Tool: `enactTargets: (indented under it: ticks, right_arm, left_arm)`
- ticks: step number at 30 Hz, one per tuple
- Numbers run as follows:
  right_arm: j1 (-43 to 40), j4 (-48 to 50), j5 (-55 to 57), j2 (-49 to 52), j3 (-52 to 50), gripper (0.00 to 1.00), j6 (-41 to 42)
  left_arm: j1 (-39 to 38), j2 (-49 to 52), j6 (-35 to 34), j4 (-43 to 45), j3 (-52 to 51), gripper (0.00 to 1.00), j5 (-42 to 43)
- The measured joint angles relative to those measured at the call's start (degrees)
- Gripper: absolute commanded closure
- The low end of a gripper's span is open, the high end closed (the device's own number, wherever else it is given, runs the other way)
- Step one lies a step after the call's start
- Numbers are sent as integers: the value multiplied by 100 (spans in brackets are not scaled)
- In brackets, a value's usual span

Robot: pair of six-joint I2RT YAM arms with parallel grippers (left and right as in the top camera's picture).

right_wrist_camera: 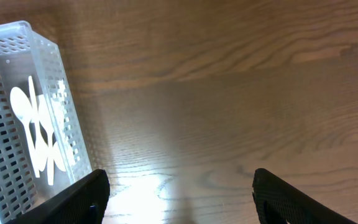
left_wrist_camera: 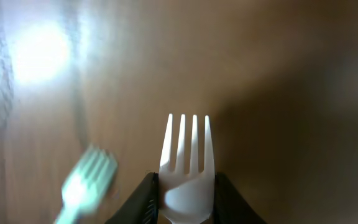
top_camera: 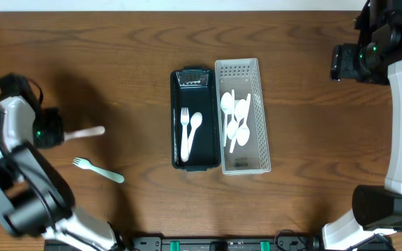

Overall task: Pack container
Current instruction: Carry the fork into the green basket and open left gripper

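My left gripper (top_camera: 60, 134) is shut on a white plastic fork (top_camera: 86, 131) at the far left of the table; in the left wrist view the fork (left_wrist_camera: 187, 168) sits between the two fingers (left_wrist_camera: 185, 205) with its tines pointing forward. A mint-green fork (top_camera: 100, 171) lies on the wood below it and shows blurred in the left wrist view (left_wrist_camera: 86, 183). A black container (top_camera: 195, 120) at the centre holds a white fork and a white spoon. My right gripper (right_wrist_camera: 179, 199) is open and empty over bare wood, right of the tray.
A light grey perforated tray (top_camera: 259, 118) with several white spoons stands against the right side of the black container; its corner shows in the right wrist view (right_wrist_camera: 23, 112). The right arm (top_camera: 375, 52) hovers at the far right corner.
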Motion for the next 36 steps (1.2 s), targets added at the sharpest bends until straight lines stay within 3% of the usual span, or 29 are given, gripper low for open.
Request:
enactTargets:
  ticks: [9, 15, 20, 25, 34, 36]
  right_arm:
    - [0, 11, 2, 0, 0, 24, 0]
    - [0, 11, 2, 0, 0, 23, -2]
    - [0, 9, 0, 0, 0, 22, -2]
    - [0, -46, 0, 0, 0, 22, -2]
    - [0, -153, 0, 0, 0, 22, -15]
    - [0, -162, 2, 0, -2, 21, -15]
  left_arm:
    - [-1884, -2159, 2315, -170, 813, 94, 382]
    - [-3436, -2514, 3805, 55, 826, 94, 636]
    - [-4527, -2247, 4734, 367, 826, 94, 715]
    - [-5250, -1534, 5110, 741, 828, 94, 732]
    - [-5554, 258, 5246, 780, 826, 94, 748]
    - [-5549, 490, 5246, 778, 826, 86, 748]
